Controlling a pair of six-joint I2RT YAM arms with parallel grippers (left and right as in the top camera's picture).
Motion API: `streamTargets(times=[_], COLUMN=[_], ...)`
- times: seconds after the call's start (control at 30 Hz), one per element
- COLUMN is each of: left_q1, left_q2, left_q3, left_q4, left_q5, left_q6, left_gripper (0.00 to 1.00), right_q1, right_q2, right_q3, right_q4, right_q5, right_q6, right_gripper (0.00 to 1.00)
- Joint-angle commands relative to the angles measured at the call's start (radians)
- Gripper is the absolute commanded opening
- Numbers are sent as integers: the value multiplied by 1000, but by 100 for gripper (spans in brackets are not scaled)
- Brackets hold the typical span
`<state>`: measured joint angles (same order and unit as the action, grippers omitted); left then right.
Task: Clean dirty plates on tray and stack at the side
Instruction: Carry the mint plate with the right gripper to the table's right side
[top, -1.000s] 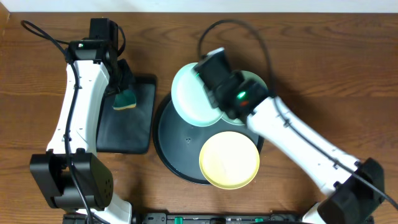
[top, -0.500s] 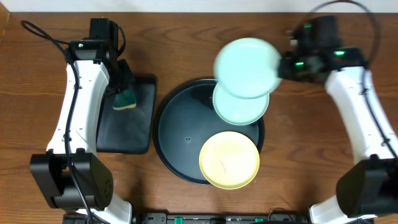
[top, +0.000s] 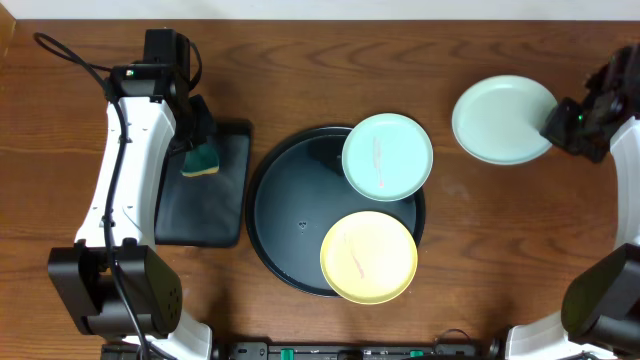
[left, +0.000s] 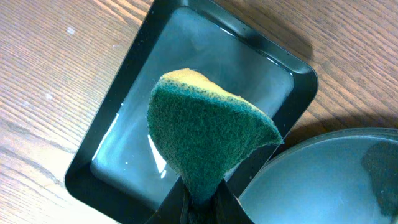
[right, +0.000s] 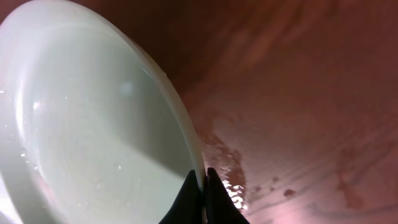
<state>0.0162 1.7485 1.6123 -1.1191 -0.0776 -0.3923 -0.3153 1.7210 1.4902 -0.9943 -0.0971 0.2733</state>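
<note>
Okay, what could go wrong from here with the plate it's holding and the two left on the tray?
The right gripper pinches the held mint plate by its rim only, and droplets show on it, so it might slip. The other mint plate and the yellow plate both overhang the edge of the round tray; pressing on them with the sponge could tip them.

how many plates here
3: one mint plate at the far right of the round black tray, a yellow plate at its near edge, a second mint plate off the tray, rim pinched in the right jaws. None looks hidden.
</note>
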Motion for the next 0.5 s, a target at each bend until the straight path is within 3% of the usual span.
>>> streamTargets(times=[0.0, 0.47], left_q1=[2, 2], left_q2=[-10, -10], left_q3=[-5, -5], left_q4=[-2, -2], left_q5=[-12, -12], left_q6=[6, 6], left_gripper=[8, 7], right_q1=[-12, -10], right_q2=[-19, -19], right_q3=[-80, -419], right_q4=[19, 251], right_q5=[20, -9], right_q6=[-31, -80], right_gripper=[1, 1])
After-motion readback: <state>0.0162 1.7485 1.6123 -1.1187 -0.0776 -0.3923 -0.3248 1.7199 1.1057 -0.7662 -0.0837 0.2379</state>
